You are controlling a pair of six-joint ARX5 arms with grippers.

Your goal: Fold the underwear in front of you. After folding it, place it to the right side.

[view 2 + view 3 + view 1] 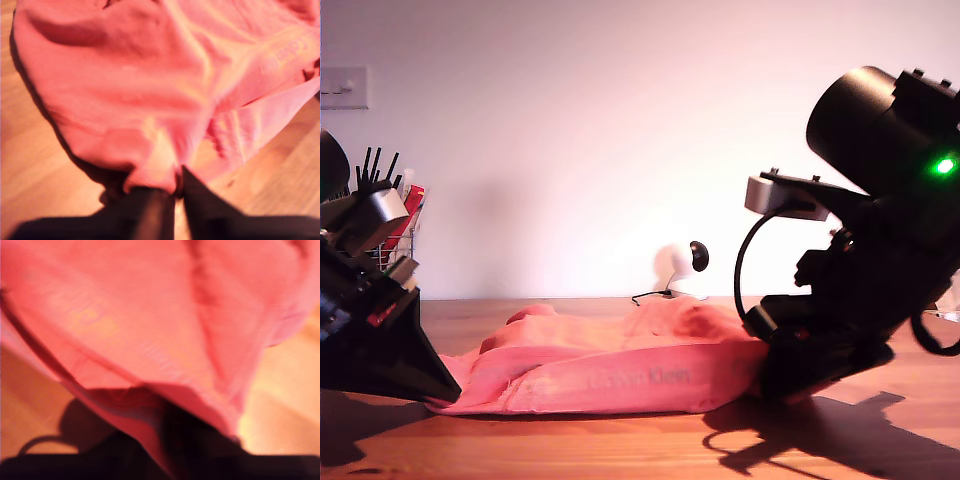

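Underwear (620, 375), coral-red, spread on the counter (620, 445). First pincer (177, 182) clamped on a hem fold. Second pincer (185, 440) blurred under cloth; state indeterminable.

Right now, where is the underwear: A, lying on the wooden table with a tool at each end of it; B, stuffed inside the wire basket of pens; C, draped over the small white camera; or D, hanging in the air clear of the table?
A: the underwear lies along the wooden table, with one tool at each of its ends in the exterior view.
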